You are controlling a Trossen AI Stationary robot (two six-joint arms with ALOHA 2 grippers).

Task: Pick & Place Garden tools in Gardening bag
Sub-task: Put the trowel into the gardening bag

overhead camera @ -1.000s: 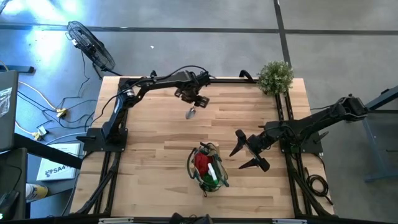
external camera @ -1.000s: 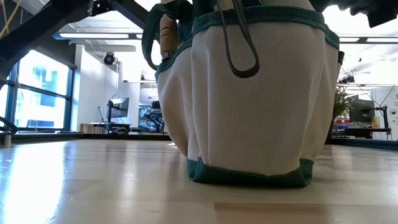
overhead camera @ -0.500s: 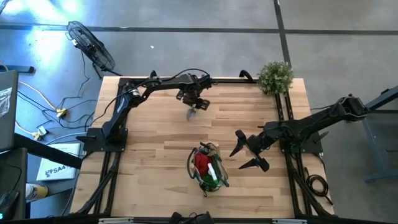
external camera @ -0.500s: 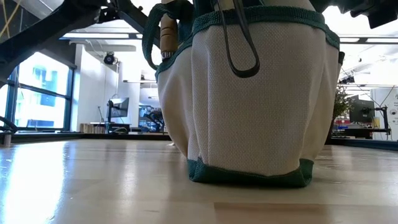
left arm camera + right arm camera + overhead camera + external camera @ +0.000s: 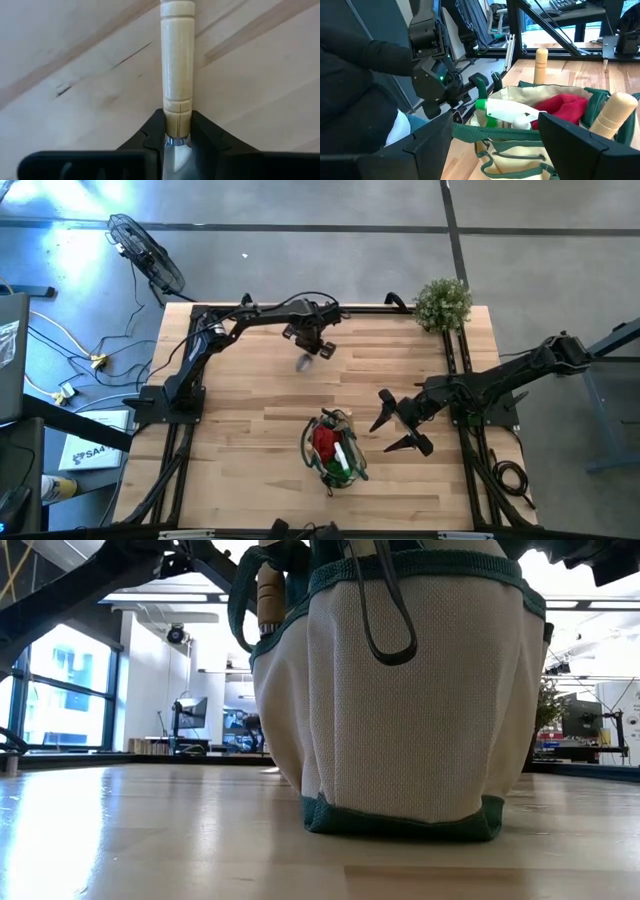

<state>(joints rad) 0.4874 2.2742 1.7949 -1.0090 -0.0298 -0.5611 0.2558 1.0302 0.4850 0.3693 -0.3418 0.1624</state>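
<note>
A trowel with a pale wooden handle [image 5: 177,55] lies on the table at the far middle. Its metal blade [image 5: 304,362] shows just near of my left gripper [image 5: 312,342], which points down and is shut on it. The gardening bag [image 5: 333,448] stands upright near the table's front middle. It holds a red piece [image 5: 560,107], a green-and-white spray bottle [image 5: 505,111] and wooden-handled tools [image 5: 615,116]. My right gripper [image 5: 398,425] hangs open just right of the bag and touches nothing. My left gripper pinches the trowel's wooden handle at its blade end [image 5: 177,117], just by the metal collar, between its two fingers. The fingers come from above, pointing down, and lie across the handle. The handle lies flat along the tabletop.
A bushy green plant [image 5: 442,302] stands at the table's far right corner. Bare wood [image 5: 250,430] stretches left of the bag and between bag and trowel. In the low view the bag [image 5: 400,690] fills the middle, a wooden handle [image 5: 270,590] in its side pocket.
My left gripper has come down over the trowel at the far middle of the table. The bag and my right gripper have kept still.
</note>
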